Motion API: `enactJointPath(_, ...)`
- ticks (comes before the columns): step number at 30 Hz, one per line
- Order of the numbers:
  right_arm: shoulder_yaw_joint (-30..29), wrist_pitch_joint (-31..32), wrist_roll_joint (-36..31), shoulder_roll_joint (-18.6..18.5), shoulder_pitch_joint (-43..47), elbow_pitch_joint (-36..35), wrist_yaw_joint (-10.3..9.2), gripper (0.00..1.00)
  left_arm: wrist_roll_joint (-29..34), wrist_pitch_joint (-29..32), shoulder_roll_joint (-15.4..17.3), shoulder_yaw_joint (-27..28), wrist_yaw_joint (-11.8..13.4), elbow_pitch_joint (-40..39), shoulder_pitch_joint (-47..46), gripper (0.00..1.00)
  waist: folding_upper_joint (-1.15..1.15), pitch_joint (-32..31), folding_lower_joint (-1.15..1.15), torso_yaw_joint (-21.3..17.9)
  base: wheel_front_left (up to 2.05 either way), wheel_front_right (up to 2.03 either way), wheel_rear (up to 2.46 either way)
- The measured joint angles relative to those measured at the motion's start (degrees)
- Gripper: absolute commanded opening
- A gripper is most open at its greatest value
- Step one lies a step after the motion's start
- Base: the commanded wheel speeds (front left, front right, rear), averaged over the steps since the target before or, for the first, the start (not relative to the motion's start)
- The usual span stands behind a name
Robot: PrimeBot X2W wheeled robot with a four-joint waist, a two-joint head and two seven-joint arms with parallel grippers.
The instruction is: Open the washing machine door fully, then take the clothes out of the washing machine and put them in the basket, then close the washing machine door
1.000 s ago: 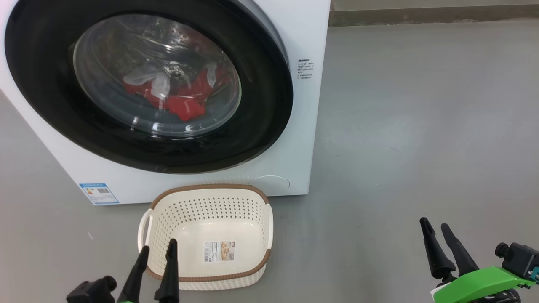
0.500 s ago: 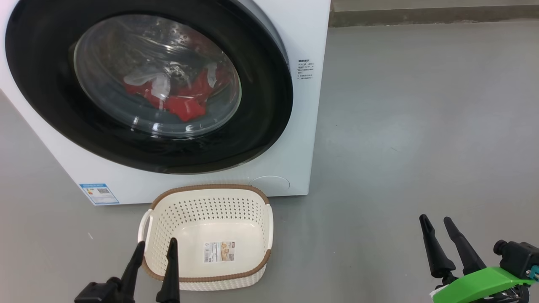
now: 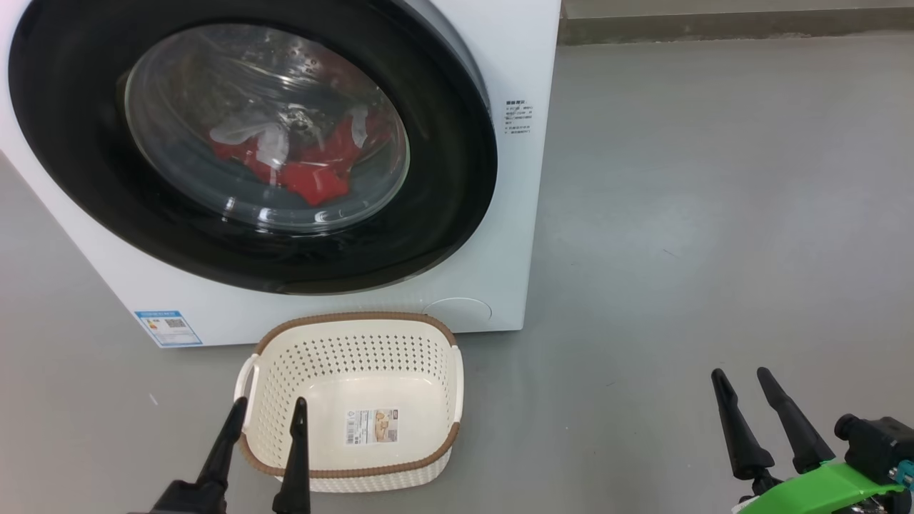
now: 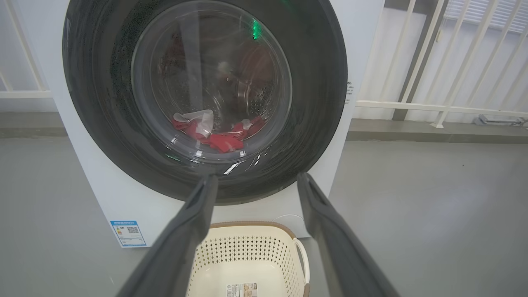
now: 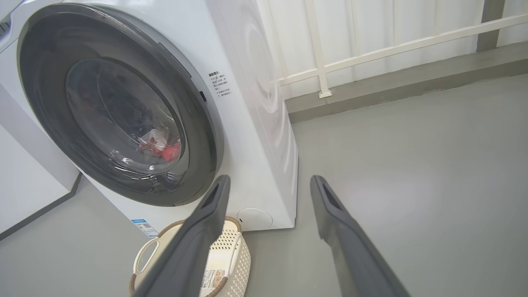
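The white washing machine (image 3: 528, 64) stands ahead with its black-rimmed round door (image 3: 443, 214) shut. Through the glass I see red and white clothes (image 3: 307, 171) lying low in the drum. On the floor right in front of the machine sits the cream basket (image 3: 353, 318) with a brown rim, nothing in it but a sticker. My left gripper (image 3: 270, 405) hangs open over the basket's near left corner. My right gripper (image 3: 740, 374) is open above bare floor at the lower right, well away from the machine. The left wrist view faces the door (image 4: 326, 82) and clothes (image 4: 214, 138); the right wrist view sees the door (image 5: 202, 136) obliquely.
Grey floor (image 3: 714, 214) stretches to the right of the machine. A white railing (image 5: 371, 51) and a low kerb run behind it. A blue label (image 3: 167, 327) sits low on the machine's front.
Both grippers have shifted slightly: the left one's fingers drew a little higher and rightward over the basket's edge, the right one sank a little toward the bottom edge. Door and basket are unmoved.
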Motion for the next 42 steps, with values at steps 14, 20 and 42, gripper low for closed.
enactJointPath(14, -1.81, -1.76, -5.02, -0.34, 2.04, -1.18, 0.05, 1.0, 6.5, -1.86, 0.05, 0.71, 0.14, -0.13, 1.04, 1.0, 0.0, 0.03, 0.0, -0.49, 0.0, 0.0, 0.0)
enactJointPath(20, -2.71, -1.76, -5.03, -0.32, 2.16, -1.36, 0.05, 1.0, 6.5, -1.86, 0.05, 1.21, 0.05, -0.13, 1.05, 1.0, 0.0, -0.04, 0.0, -0.66, 0.0, 0.0, 0.0)
enactJointPath(42, -2.16, -1.83, -0.66, 0.47, 1.49, -3.31, 0.05, 0.0, 5.82, -1.86, 0.04, 0.8, -0.02, -0.01, 1.07, 1.0, 0.0, 0.4, 0.0, -0.5, 0.0, 0.0, 0.0)
